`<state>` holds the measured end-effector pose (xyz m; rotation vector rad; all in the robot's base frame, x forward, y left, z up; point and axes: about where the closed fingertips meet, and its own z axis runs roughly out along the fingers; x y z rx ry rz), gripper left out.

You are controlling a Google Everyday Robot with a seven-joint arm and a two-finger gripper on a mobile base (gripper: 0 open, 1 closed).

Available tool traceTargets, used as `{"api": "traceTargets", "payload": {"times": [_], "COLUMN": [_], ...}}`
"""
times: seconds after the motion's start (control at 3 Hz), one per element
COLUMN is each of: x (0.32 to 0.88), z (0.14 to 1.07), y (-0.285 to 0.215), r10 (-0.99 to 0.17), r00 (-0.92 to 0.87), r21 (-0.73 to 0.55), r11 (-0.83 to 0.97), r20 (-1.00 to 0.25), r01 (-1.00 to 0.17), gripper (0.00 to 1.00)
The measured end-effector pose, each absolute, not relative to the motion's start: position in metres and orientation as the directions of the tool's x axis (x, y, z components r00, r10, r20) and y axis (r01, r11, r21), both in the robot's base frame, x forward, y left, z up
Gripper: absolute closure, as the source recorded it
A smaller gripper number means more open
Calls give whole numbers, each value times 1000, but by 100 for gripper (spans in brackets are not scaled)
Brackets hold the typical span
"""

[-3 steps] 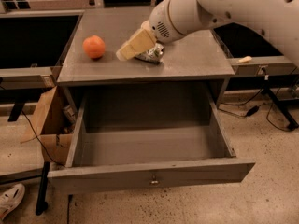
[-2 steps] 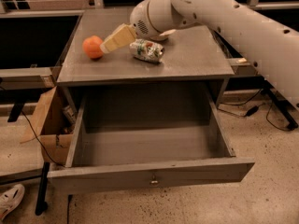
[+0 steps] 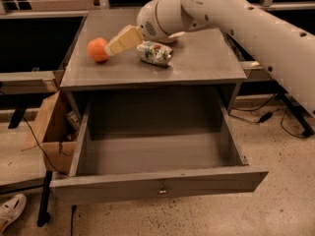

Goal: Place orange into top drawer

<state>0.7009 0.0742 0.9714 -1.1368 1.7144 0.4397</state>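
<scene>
On grey cabinet top [image 3: 206, 63], orange [image 3: 97, 49] beside claw [image 3: 114, 45], can [image 3: 154, 52] nearby, speckled floor [image 3: 290, 200]

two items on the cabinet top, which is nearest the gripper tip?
The orange, at the left: the gripper sits right beside it. The green-and-silver can lies on its side farther right.

A crumpled green-and-silver drink can [image 3: 154, 53] lies on its side in the upper middle of the frame, on the flat grey cabinet top [image 3: 211, 63], just right of the gripper [image 3: 111, 47]. An open brown cardboard box [image 3: 48, 132] stands at the left edge. A white shoe [image 3: 11, 218] lies in the lower left corner on the speckled beige floor [image 3: 285, 200]. A black cable [image 3: 266, 116] trails at the right.
</scene>
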Motion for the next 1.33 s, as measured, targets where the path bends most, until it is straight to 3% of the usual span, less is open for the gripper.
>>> {"api": "traceTargets", "payload": {"times": [1.33], "x": [804], "z": [920], "y": [212], "r10": [-465], "r00": [44], "r21": [-193], "r11": [276], "r20": [-884], "r01": [-942], "gripper": [0]}}
